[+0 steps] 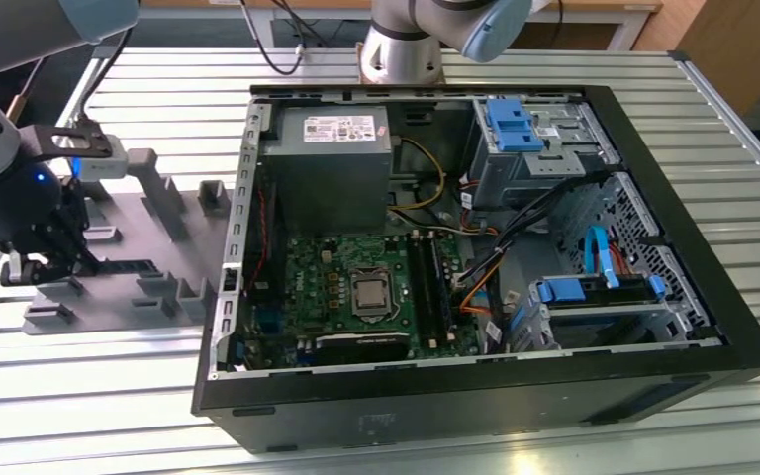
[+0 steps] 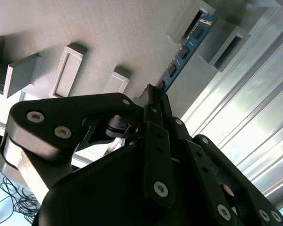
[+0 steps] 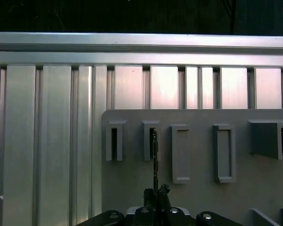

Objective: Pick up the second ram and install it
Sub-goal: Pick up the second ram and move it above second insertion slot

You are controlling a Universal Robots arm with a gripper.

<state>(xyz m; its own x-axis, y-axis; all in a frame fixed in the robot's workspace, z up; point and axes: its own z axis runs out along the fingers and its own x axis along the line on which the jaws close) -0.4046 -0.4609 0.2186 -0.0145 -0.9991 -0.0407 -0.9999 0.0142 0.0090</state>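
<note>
Pinching the near end of the memory stick [image 2: 186, 44], the hand [image 2: 153, 92] has its fingers drawn narrow onto the board's two flat faces, a grip that suits a thin card standing on edge. The stick's far end is clear of a slotted post of the grey tray [image 2: 108, 33], and only the hand holds the stick up. In the first wrist view the stick [image 3: 154, 160] shows edge-on, running from the fingers towards that post. In the exterior view the hand [image 1: 44, 262] is low over the tray on the desk [image 1: 90, 396], at the exterior view's left of the open computer case [image 1: 486, 406], well apart from its long black slots [image 1: 430, 282].
</note>
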